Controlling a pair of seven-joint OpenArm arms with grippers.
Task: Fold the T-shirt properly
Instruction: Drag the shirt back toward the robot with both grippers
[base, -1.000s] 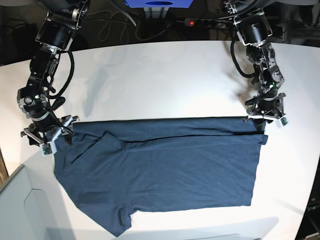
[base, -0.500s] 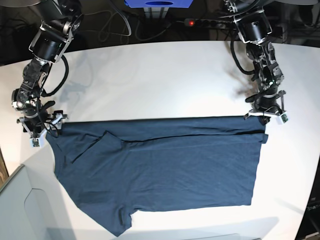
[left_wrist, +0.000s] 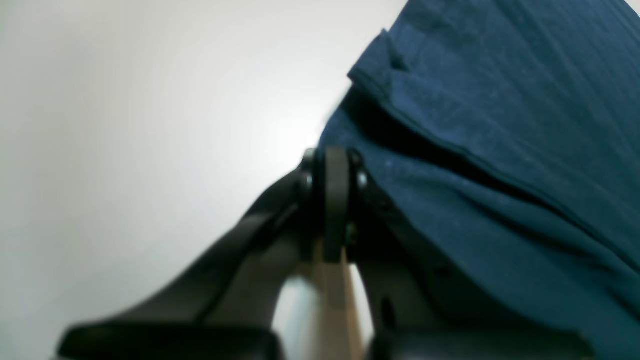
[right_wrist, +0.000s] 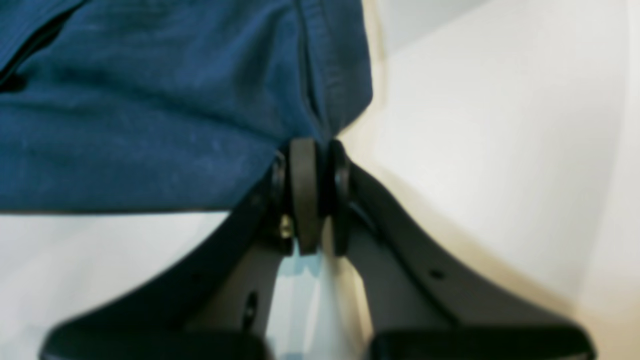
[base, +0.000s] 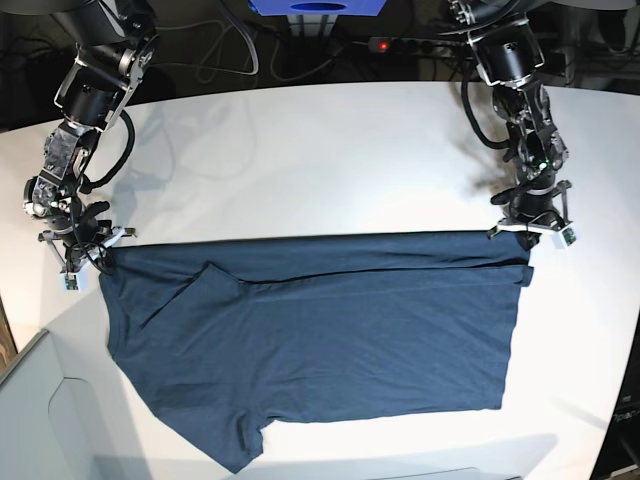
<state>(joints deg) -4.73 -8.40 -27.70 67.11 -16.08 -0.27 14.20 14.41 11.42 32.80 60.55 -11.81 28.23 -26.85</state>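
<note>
The dark navy T-shirt (base: 320, 330) lies spread on the white table (base: 330, 160), its far edge folded over into a straight band. My left gripper (base: 528, 236) is at the band's right corner. In the left wrist view it (left_wrist: 336, 167) is shut, with the T-shirt (left_wrist: 500, 125) reaching in at its tips. My right gripper (base: 88, 252) is at the left corner. In the right wrist view it (right_wrist: 312, 155) is shut on the hem of the T-shirt (right_wrist: 150, 125).
A grey bin (base: 40, 420) sits at the near left corner of the table. A power strip (base: 410, 45) and cables lie behind the far edge. A blue box (base: 315, 6) stands at the back centre.
My right gripper slid left to the shirt's left corner and shut on it. My left gripper shut at the right corner and has stayed put.
</note>
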